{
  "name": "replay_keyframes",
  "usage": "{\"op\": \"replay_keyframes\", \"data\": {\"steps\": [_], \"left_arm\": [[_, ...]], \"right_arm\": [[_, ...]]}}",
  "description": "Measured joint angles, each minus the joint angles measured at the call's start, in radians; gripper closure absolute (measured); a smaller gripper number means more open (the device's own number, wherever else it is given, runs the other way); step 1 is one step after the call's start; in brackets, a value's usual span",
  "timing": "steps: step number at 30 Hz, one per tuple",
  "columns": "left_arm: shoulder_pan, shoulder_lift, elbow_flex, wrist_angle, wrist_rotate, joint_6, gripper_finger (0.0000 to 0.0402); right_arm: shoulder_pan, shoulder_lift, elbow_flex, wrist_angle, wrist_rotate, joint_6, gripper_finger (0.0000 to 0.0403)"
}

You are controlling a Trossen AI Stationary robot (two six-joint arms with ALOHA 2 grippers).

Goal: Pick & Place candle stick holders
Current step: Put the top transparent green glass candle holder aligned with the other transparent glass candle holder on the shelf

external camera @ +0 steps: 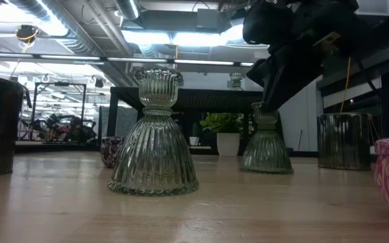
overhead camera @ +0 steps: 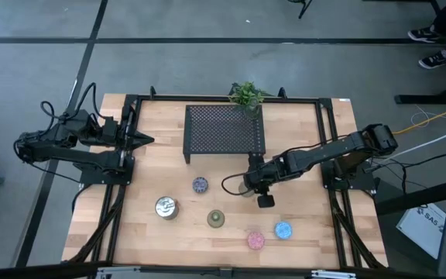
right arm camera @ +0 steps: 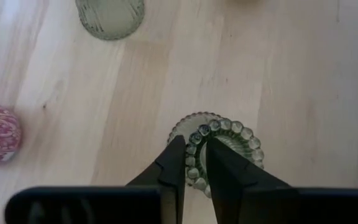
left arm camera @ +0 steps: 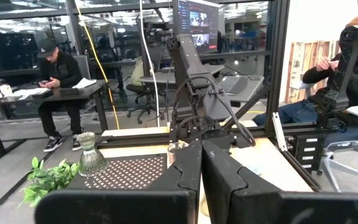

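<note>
Candle stick holders lie spread over the front half of the table [overhead camera: 130, 155]: a silver one [overhead camera: 166, 207], a purple one [overhead camera: 200, 184], an olive-green glass one [overhead camera: 216, 219], a pink one [overhead camera: 255, 239] and a blue one [overhead camera: 283, 230]. We also see a glass holder [left arm camera: 91, 155] standing on the black mesh rack [overhead camera: 224, 129], beside the small plant [overhead camera: 247, 94].

The right gripper [right arm camera: 194, 163] sits over a second green glass holder [right arm camera: 225, 146] near the table's centre. Its fingers are nearly together and straddle the beaded rim of the cup, one finger inside the rim and one outside.

We judge this piece to be rigid, fairly heavy for its size, and breakable. The low view shows a ribbed, flared base, a narrow waist and a small cup on top. The glass is smooth and likely slippery. The rim pinch is workable but thin; a hold at the waist would resist tilting better. We recommend a slow, vertical lift.

The left gripper [left arm camera: 202, 163] waits at the left edge of the table, fingers closed on nothing.
</note>
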State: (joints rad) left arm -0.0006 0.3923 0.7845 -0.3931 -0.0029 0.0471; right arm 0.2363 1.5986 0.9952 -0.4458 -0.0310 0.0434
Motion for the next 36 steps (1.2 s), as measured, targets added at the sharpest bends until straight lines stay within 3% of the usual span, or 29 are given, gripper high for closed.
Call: {"op": "replay_keyframes", "data": {"steps": [15, 24, 30, 36], "left_arm": [[0.0, 0.0, 0.0, 0.0, 0.0, 0.0, 0.0395], [0.0, 0.0, 0.0, 0.0, 0.0, 0.0, 0.0395], [0.0, 0.0, 0.0, 0.0, 0.0, 0.0, 0.0394], [0.0, 0.0, 0.0, 0.0, 0.0, 0.0, 0.0395]], "right_arm": [[-0.001, 0.004, 0.126, -0.085, -0.041, 0.005, 0.0373], [-0.001, 0.003, 0.219, -0.139, -0.067, 0.143, 0.0376], [-0.001, 0.002, 0.317, -0.273, -0.13, 0.159, 0.0376], [-0.001, 0.002, 0.456, -0.436, -0.115, 0.159, 0.0377]]}}
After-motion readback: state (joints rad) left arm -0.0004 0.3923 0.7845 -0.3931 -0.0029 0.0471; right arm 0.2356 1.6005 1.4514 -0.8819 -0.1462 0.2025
